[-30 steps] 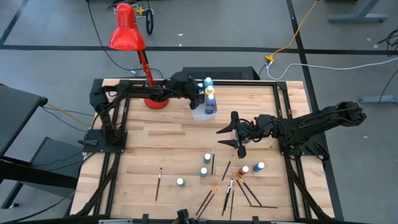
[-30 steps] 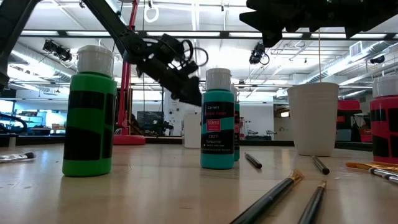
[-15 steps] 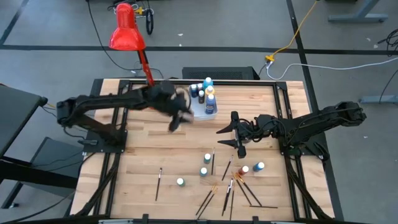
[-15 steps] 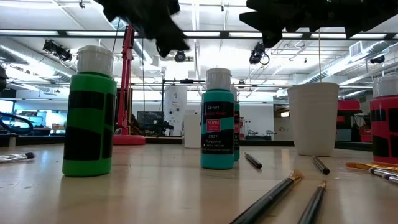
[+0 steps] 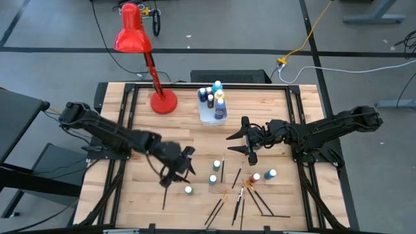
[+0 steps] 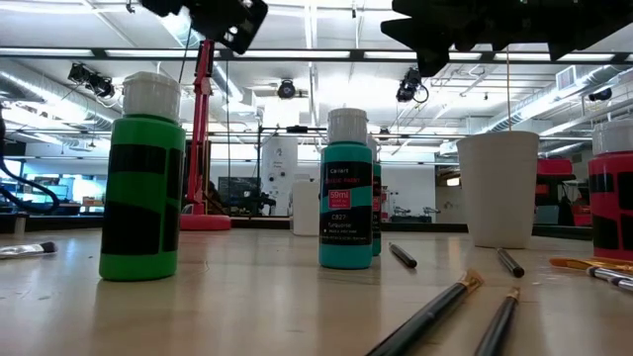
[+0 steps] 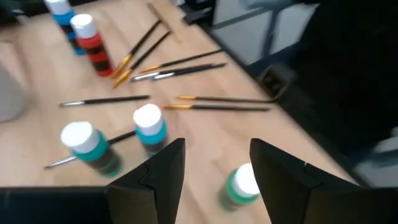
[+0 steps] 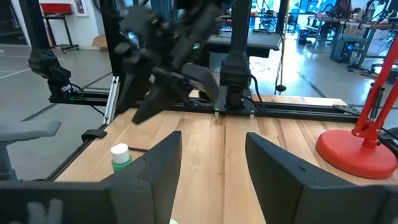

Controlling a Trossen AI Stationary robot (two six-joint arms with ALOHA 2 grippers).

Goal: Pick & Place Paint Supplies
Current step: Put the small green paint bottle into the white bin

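Loose white-capped paint bottles stand upright on the wooden table: a green one (image 5: 188, 190), two teal or blue ones (image 5: 216, 165) (image 5: 213, 179), and a red and a blue one (image 5: 257, 177). Thin paintbrushes (image 5: 223, 169) lie flat among them. My left gripper (image 5: 177, 170) is open and empty, above the table just left of the green bottle. In the left wrist view the green bottle (image 7: 239, 186) shows below and between the open fingers (image 7: 214, 155). My right gripper (image 5: 242, 146) hovers open and empty at mid-table, far of the bottles.
A white tub (image 5: 213, 107) holding several bottles stands at the table's far middle. A red desk lamp (image 5: 162, 103) has its base to the tub's left. More brushes (image 5: 257, 198) lie fanned near the front edge. Black frame rails run along the table's sides.
My left gripper has swung from the white tub at the far edge toward the near edge and a little left. It now hangs over the loose bottles near the green one. My right arm has kept still.
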